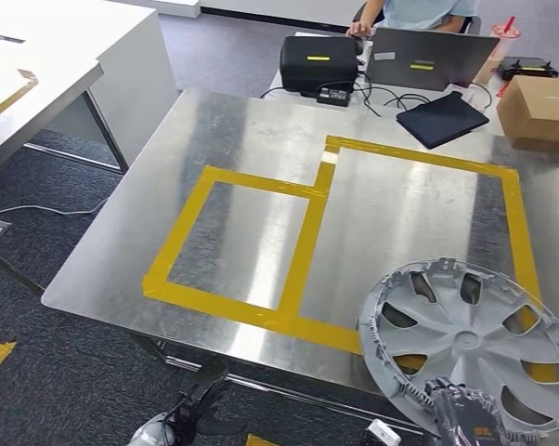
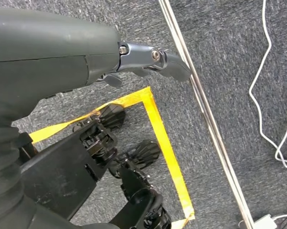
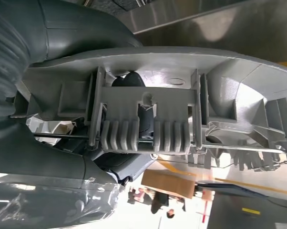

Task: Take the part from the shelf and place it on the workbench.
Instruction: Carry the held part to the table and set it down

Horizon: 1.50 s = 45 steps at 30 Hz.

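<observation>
**Hubcap held at the bench's near right corner**

The part is a hubcap (image 1: 469,348): a round, silver-grey plastic disc with curved spokes, dark cut-outs between them and a toothed rim of small clips. It sits at about 5 o'clock on the bench (image 1: 263,149), tilted slightly, its far edge over the brushed metal and its near edge hanging past the bench's front. Whether the disc touches the metal I cannot tell from the head view.

The right hand (image 1: 466,413) grips the hubcap at its near rim, at 6 o'clock of the disc. In the right wrist view the rim's moulded back, with ribbed tabs and a thin wire ring, lies across the hand, and dark fingers (image 3: 133,81) show behind it, clamped on the plastic.

The left hand (image 2: 149,59) hangs low beside the bench over grey carpet, thumb straight, fingers loosely curled and apart, holding nothing.

The bench is a dull, streaked steel sheet marked with yellow tape (image 1: 312,223) in two joined rectangles; the hubcap overlaps the larger one's near right corner.

At 12 o'clock, beyond the bench, stand a black case (image 1: 318,63), a laptop (image 1: 431,58) and a dark folder (image 1: 441,118); a cardboard box (image 1: 539,110) lies at 2 o'clock. A person (image 1: 417,11) sits behind the laptop. A white table (image 1: 52,74) stands at 10 o'clock.
</observation>
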Motion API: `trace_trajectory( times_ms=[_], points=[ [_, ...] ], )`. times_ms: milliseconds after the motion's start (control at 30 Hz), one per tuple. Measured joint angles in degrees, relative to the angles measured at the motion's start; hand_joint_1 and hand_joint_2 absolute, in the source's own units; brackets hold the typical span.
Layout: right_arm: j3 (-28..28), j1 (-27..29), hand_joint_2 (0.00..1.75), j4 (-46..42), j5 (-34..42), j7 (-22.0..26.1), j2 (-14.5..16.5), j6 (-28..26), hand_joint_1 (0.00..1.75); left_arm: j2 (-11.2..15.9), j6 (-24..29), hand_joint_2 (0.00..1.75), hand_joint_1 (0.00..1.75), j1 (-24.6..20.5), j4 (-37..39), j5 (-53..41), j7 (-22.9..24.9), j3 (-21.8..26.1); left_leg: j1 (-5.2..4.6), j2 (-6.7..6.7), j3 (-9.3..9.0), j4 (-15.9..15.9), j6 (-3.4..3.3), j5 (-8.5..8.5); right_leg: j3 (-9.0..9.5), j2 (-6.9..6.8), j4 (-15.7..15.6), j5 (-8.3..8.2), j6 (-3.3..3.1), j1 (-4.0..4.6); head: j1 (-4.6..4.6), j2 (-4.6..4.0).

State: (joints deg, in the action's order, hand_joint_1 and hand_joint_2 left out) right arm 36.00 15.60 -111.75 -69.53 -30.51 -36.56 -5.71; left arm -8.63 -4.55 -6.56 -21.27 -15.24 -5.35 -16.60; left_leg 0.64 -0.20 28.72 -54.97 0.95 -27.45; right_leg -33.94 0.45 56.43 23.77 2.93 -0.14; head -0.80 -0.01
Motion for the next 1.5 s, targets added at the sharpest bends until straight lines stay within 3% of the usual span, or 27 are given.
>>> trace_trajectory(
  times_ms=[400,667,867,1300,1500],
  points=[
    [3.4,-1.7,1.75,0.9,1.9,-0.6,-2.3,-1.2,1.75,0.0,0.1,1.75,0.0,-0.1,0.2,-0.4,0.0,0.0,-0.04,-0.01,-0.03,0.0,-0.03,0.05,-0.02,-0.01,-0.1,-0.06,0.05,-0.03,0.01,0.0],
    [5.6,-0.6,1.75,-0.2,7.0,-5.9,-6.5,-5.5,1.75,0.0,0.8,1.75,0.0,-0.1,0.2,-0.3,-0.1,0.0,-0.04,-0.04,-0.08,0.0,-0.06,0.04,0.08,-0.07,-0.2,-0.06,0.1,-0.03,0.02,-0.01],
    [5.4,2.1,1.75,-1.7,8.5,-6.1,-9.7,-7.6,1.75,0.1,1.1,1.75,0.0,0.0,0.3,-0.1,-0.4,0.0,-0.05,-0.04,-0.13,0.0,-0.14,-0.02,0.15,-0.06,-0.3,-0.04,0.13,-0.03,0.03,-0.01],
    [-6.9,14.7,1.75,-4.0,9.6,-6.1,-10.0,-9.5,1.75,0.2,1.5,1.75,0.0,0.0,0.3,0.2,-0.8,0.0,-0.04,-0.06,-0.28,0.0,-0.28,-0.15,0.4,-0.11,-0.4,0.07,0.23,-0.04,0.03,0.0],
    [-7.9,14.1,1.75,-4.4,7.0,-6.1,-6.9,-3.8,1.75,0.2,1.2,1.75,0.0,-0.1,0.3,0.1,-0.5,0.0,-0.04,-0.05,-0.35,0.0,-0.28,-0.16,0.47,-0.07,-0.4,0.06,0.24,-0.04,0.03,0.0]
  ],
)
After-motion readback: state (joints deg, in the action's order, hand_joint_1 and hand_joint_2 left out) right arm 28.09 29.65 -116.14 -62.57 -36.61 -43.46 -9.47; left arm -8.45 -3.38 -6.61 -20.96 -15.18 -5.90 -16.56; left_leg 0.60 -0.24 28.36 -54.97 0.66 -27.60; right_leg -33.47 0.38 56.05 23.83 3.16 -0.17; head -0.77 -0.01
